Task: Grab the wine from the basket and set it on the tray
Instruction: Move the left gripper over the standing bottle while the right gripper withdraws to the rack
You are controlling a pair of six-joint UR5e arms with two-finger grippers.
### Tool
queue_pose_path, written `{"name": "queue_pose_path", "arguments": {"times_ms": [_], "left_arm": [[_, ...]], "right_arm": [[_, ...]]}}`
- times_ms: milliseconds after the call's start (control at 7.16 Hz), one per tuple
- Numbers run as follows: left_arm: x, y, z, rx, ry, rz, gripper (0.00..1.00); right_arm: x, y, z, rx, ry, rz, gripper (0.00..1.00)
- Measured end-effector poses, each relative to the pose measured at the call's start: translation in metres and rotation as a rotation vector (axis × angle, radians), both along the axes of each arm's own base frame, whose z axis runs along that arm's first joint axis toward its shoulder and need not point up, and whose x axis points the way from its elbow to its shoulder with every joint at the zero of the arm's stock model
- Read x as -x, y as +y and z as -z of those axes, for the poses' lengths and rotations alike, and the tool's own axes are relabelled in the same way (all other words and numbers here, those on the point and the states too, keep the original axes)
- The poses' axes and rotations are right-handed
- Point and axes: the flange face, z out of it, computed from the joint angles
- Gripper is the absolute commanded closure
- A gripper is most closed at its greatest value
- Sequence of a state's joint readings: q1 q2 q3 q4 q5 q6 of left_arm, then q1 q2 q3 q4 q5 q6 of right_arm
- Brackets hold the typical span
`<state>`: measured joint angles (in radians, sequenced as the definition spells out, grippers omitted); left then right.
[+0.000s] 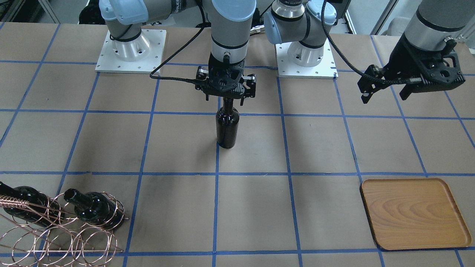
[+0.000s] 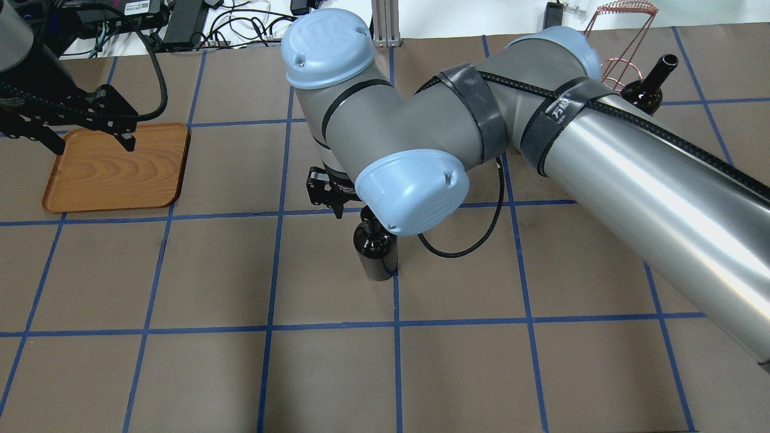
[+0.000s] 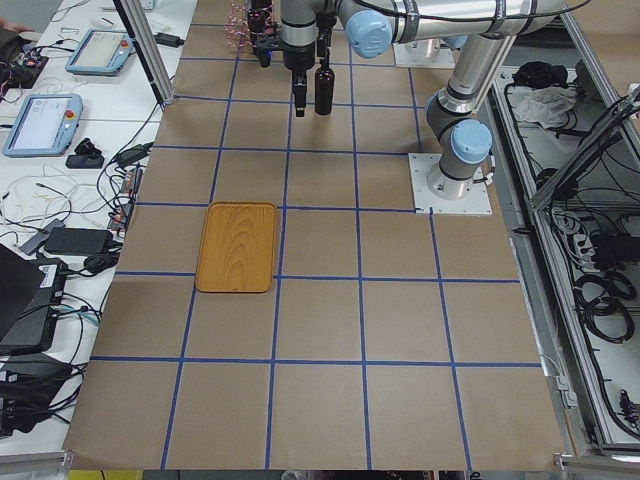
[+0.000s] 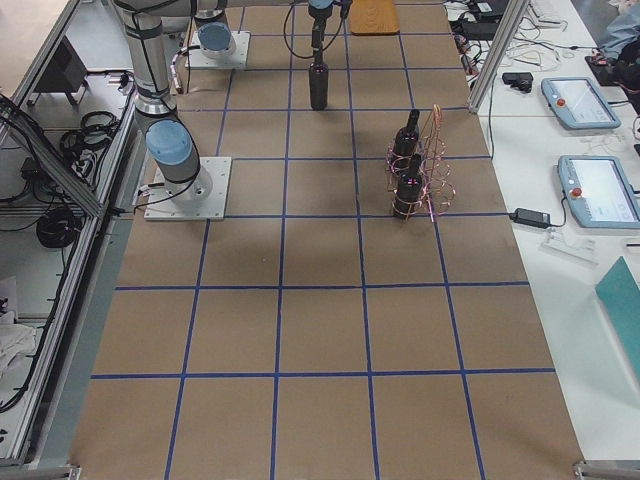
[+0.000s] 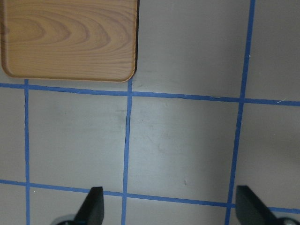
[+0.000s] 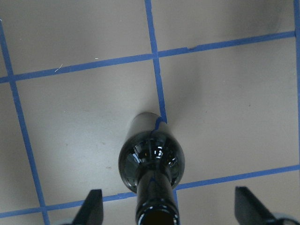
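A black wine bottle (image 1: 227, 128) stands upright on the table near its middle, also in the overhead view (image 2: 376, 252) and the right wrist view (image 6: 151, 157). My right gripper (image 1: 225, 97) hangs over it, open, its fingers wide apart on either side of the neck without touching it. Two more bottles (image 1: 94, 209) (image 1: 22, 202) lie in the copper wire basket (image 1: 55, 230). The wooden tray (image 1: 413, 213) lies empty on the other side. My left gripper (image 1: 384, 95) is open and empty, raised near the tray (image 5: 70, 37).
Both arm bases (image 1: 130, 52) (image 1: 306, 55) stand on white plates at the table's robot side. My right arm's long forearm (image 2: 631, 180) reaches across the table's right half in the overhead view. Blue tape lines grid the brown table.
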<state>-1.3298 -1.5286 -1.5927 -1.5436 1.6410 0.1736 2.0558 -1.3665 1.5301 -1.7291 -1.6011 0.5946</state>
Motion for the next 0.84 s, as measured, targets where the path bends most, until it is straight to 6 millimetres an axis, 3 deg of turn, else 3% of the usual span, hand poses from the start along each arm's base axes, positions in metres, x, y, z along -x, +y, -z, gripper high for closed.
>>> {"name": "queue_pose_path", "arguments": {"times_ms": [279,419,559,838], "left_arm": [[0.021,0.0,-0.002,0.028,0.079,0.03,0.0],[0.04,0.001,-0.003,0.031,0.093,0.062,0.0],[0.068,0.004,-0.003,0.029,0.099,0.089,0.0],[0.133,0.014,-0.001,0.037,0.112,0.108,0.0]], "right_arm": [[0.061,-0.025,-0.035,0.049,-0.008,-0.075,0.0],[0.091,-0.035,-0.049,0.067,-0.011,-0.097,0.0],[0.119,-0.041,-0.061,0.076,-0.009,-0.116,0.0],[0.199,-0.051,-0.084,0.063,0.005,-0.2,0.0]]}}
